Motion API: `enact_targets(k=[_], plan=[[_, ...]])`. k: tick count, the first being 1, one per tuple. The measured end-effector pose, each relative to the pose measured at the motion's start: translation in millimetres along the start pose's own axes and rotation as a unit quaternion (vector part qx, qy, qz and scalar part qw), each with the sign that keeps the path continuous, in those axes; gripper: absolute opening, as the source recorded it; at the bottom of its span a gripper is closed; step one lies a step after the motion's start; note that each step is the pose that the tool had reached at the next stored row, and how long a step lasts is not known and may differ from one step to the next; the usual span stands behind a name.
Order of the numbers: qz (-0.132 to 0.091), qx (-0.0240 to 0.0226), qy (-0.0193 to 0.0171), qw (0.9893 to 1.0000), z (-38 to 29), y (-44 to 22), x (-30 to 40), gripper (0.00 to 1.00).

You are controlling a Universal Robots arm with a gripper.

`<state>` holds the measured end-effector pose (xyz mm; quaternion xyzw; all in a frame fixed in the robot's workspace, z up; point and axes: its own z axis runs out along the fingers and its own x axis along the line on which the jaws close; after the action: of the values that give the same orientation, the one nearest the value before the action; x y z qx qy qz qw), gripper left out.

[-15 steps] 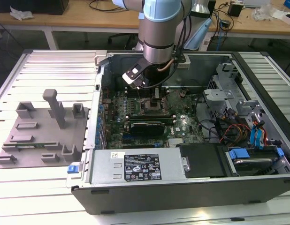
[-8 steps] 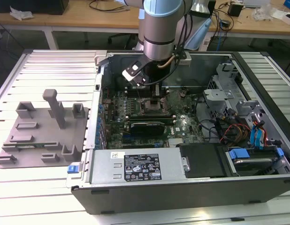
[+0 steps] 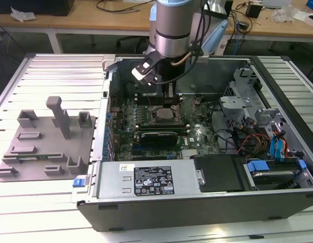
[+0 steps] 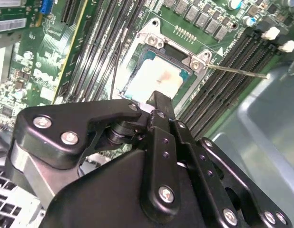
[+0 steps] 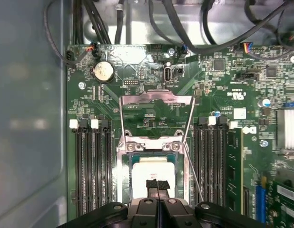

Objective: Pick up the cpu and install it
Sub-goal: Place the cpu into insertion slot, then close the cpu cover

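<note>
- Where the hinged load plate (image 5: 156,97) stands raised, the cpu (image 5: 154,171) lies flat inside the socket (image 5: 151,146); it is a square chip with a pale silver-white metal top and a thin darker rim
- Gripper (image 5: 157,184): two black fingers pressed together with nothing between them, tips over the cpu's top towards one edge; whether they touch it cannot be told
- Load plate: bare metal frame with an open centre, tilted up off the socket; beside it a thin wire lever (image 5: 192,161) slants free
- Memory slots (image 5: 90,166): long black rows flanking the socket on both sides, with white latches at their ends
- Motherboard (image 5: 223,80): green, densely set with small parts; a round shiny coin cell (image 5: 102,71) sits beyond the socket
- Computer case (image 3: 197,212): dark box open upward, holding the motherboard, cables and drive cages; the arm (image 3: 171,25) reaches down into it
- Table (image 3: 45,202): pale ribbed slats; on the exterior view's left of the case rests a grey fixture (image 3: 50,139) with upright posts and shallow recesses
</note>
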<state>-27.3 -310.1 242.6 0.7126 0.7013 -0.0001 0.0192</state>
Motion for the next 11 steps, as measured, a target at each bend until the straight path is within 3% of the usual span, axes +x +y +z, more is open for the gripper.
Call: enact_targets(k=[5, 11], plan=[[0.0, 0.0, -0.0001, 1.0, -13.3, 0.3, -0.2, 0.11], [0.0, 0.0, -0.0002, 1.0, -15.1, 0.4, -0.2, 0.11]])
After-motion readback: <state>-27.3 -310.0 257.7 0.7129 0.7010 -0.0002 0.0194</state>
